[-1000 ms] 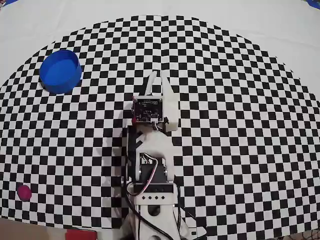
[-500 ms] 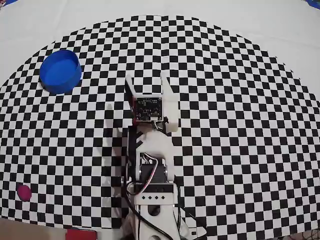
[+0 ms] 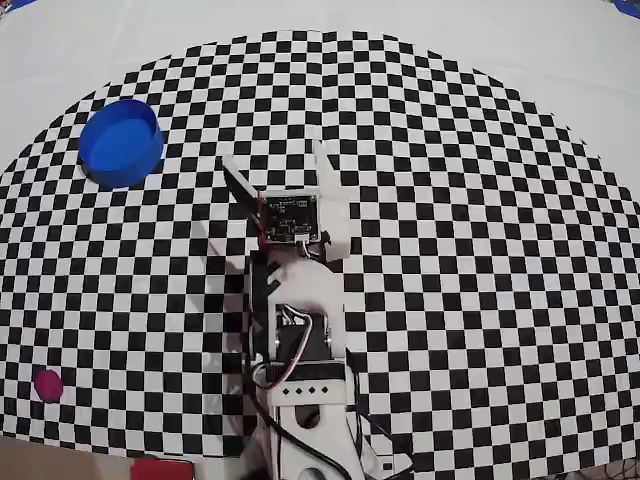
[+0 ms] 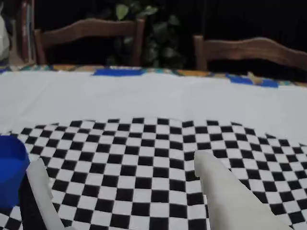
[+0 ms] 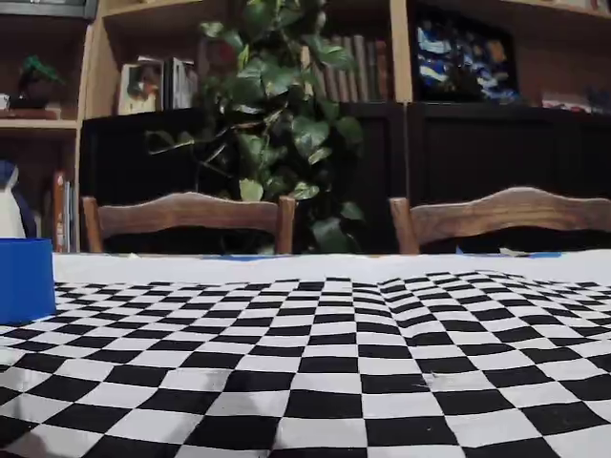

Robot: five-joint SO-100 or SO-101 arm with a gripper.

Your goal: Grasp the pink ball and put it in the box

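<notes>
White plastic fingers of the claw [image 3: 278,170] stand spread wide apart above the checkered mat [image 3: 460,250], with nothing held between them. In the overhead view the thin dark-edged finger [image 3: 238,183] angles up and to the left, while the thicker white finger [image 3: 327,172] points nearly straight up the picture. The wrist view shows the same pair, the claw [image 4: 117,170] empty, only mat squares visible in the gap. The arm [image 3: 300,330] runs down from the claw to the lower edge of the overhead view, with a circuit board on top and wires at its base.

The box [image 3: 121,141] sits on the mat well up and to the left of the claw in the overhead view; it is bright blue, round, low-walled and holds nothing. The pink ball [image 3: 47,384] lies on the mat near the lower left corner of that view, well apart from both the claw and the box. A flat red piece [image 3: 160,468] shows at the bottom edge.

The black-and-white mat has a rounded outline and lies on a white cloth [image 3: 560,50] covering the bench. In the fixed view the box [image 5: 26,280] stands at the left edge. Behind the bench are two wooden chair backs [image 5: 186,215], a leafy plant [image 5: 277,114] and bookshelves [image 5: 143,57] with dark cabinet fronts.
</notes>
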